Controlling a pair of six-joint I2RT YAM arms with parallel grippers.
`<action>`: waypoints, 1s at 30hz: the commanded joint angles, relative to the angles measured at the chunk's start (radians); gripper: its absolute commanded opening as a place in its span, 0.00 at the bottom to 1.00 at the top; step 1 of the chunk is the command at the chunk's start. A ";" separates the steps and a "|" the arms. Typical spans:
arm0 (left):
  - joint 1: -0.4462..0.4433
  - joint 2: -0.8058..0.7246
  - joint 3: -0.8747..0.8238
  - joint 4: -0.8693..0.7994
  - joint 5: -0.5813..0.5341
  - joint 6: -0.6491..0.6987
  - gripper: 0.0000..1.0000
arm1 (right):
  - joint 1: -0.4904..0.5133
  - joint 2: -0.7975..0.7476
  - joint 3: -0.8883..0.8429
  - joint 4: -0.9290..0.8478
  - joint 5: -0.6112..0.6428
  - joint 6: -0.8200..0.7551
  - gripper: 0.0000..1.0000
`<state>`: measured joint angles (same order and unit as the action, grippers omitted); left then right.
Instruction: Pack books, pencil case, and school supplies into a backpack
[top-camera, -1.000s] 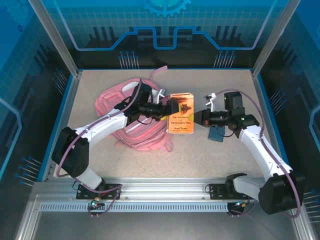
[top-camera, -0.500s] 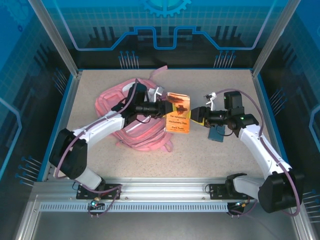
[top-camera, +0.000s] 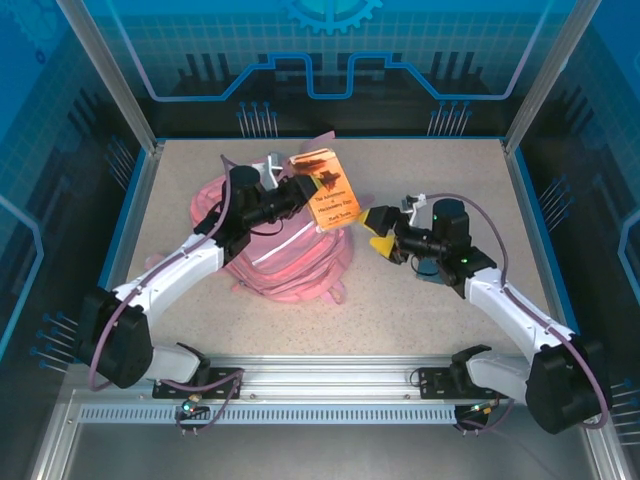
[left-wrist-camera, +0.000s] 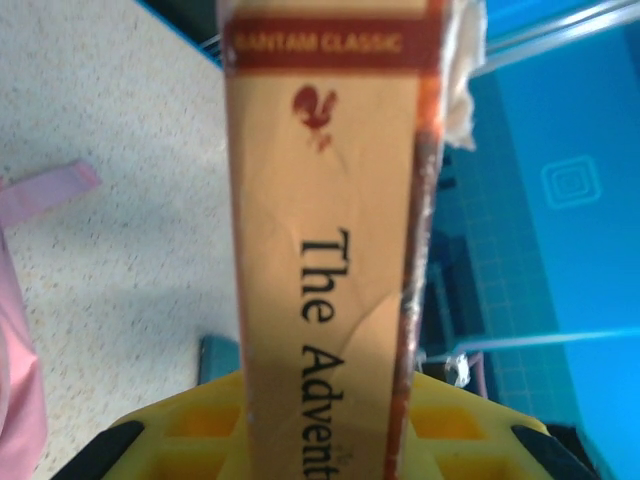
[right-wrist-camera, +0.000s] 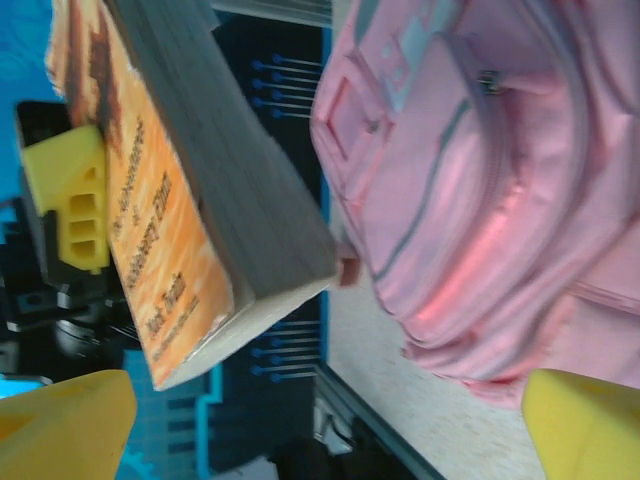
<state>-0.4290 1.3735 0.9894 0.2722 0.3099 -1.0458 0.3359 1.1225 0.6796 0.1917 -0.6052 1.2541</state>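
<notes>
My left gripper (top-camera: 303, 196) is shut on the tan-orange book (top-camera: 328, 190) and holds it tilted in the air over the pink backpack (top-camera: 280, 258). In the left wrist view the book's spine (left-wrist-camera: 325, 230) stands between my yellow fingers (left-wrist-camera: 190, 425). My right gripper (top-camera: 379, 233) hangs open just right of the book, nothing between its fingers (right-wrist-camera: 65, 425). Its view shows the book (right-wrist-camera: 190, 180) from below, clamped by a yellow left finger (right-wrist-camera: 75, 200), and the backpack (right-wrist-camera: 480, 170). The pencil case and school supplies are out of view.
A small teal flat piece (top-camera: 431, 269) lies on the table under my right wrist. The backpack's pink strap (top-camera: 318, 141) trails toward the back wall. Blue enclosure walls ring the speckled table (top-camera: 420, 320).
My left gripper shut on the book and lifted it up and back-left over the backpack. My right gripper opened, let go of the book and drew slightly left and down.
</notes>
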 joint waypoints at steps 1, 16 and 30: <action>0.001 -0.027 -0.029 0.161 -0.082 -0.085 0.25 | 0.051 0.017 -0.007 0.233 0.077 0.167 1.00; 0.001 0.028 -0.067 0.312 -0.074 -0.228 0.25 | 0.161 0.259 0.077 0.569 0.156 0.369 1.00; 0.002 0.028 -0.088 0.280 -0.099 -0.241 0.25 | 0.171 0.297 0.037 0.701 0.237 0.452 0.49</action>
<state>-0.4290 1.4075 0.9066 0.5022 0.2276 -1.2785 0.4988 1.4445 0.7277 0.8600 -0.3969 1.7111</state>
